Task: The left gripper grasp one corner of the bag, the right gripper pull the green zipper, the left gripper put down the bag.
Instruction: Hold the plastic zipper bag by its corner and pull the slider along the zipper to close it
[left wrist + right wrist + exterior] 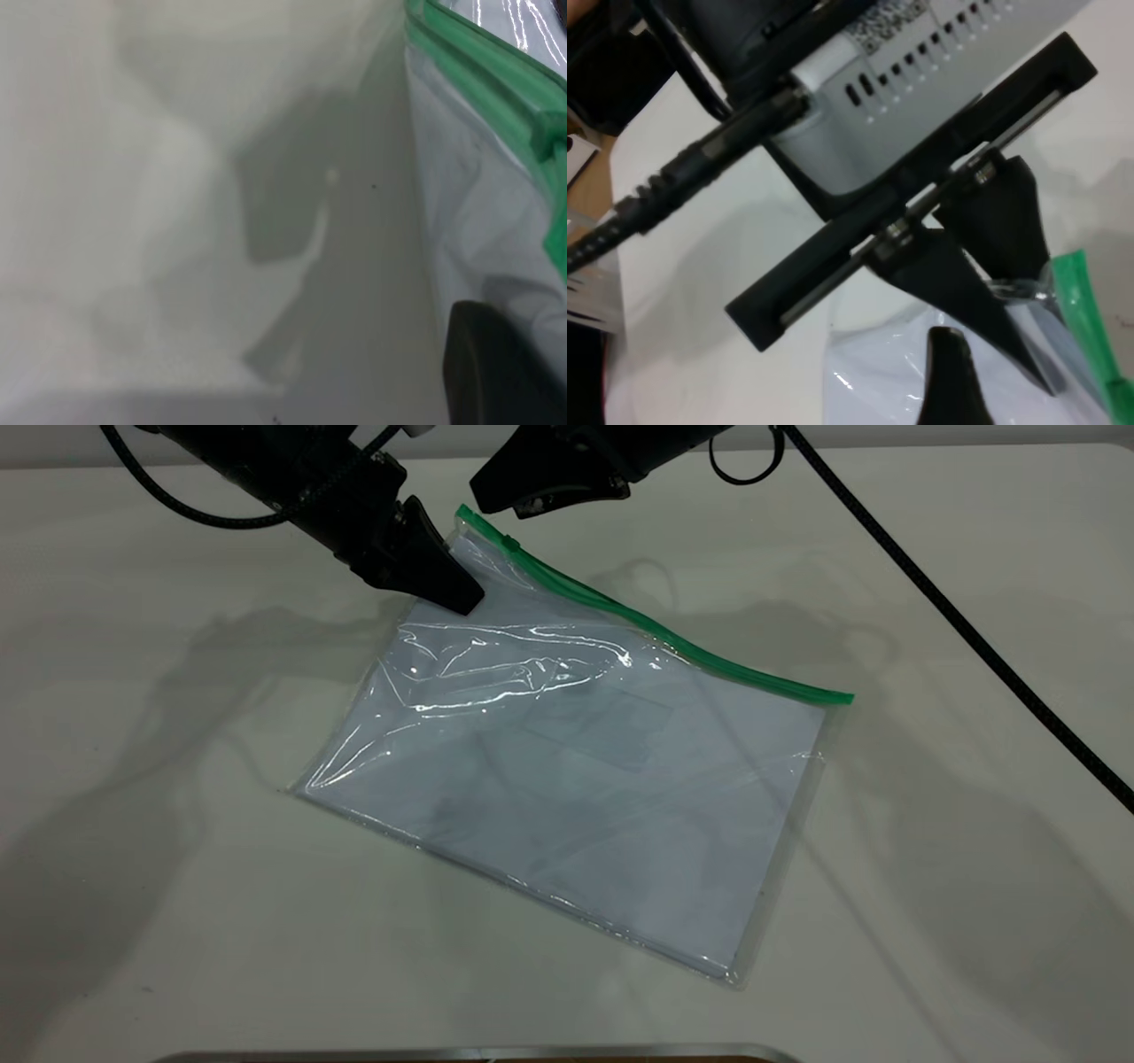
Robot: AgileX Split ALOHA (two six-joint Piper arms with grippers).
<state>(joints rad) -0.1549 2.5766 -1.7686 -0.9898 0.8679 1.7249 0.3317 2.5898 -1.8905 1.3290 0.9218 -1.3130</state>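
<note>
Item: the bag [567, 779], a clear pouch with white paper inside, which we judge light, limp and slippery; it lies flat mid-table except its 11 o'clock corner, lifted and clamped between the closed jaws of the left gripper [461, 595]. The green zipper [656, 633] runs from that corner toward 3 o'clock, and we would pinch its small slider [510, 543] rather than the slick film. The right gripper [492, 500] hovers just beyond the slider; we cannot tell whether it is open or closed.

A pale, matte white table [177, 868] carries soft, overlapping shadows.
</note>
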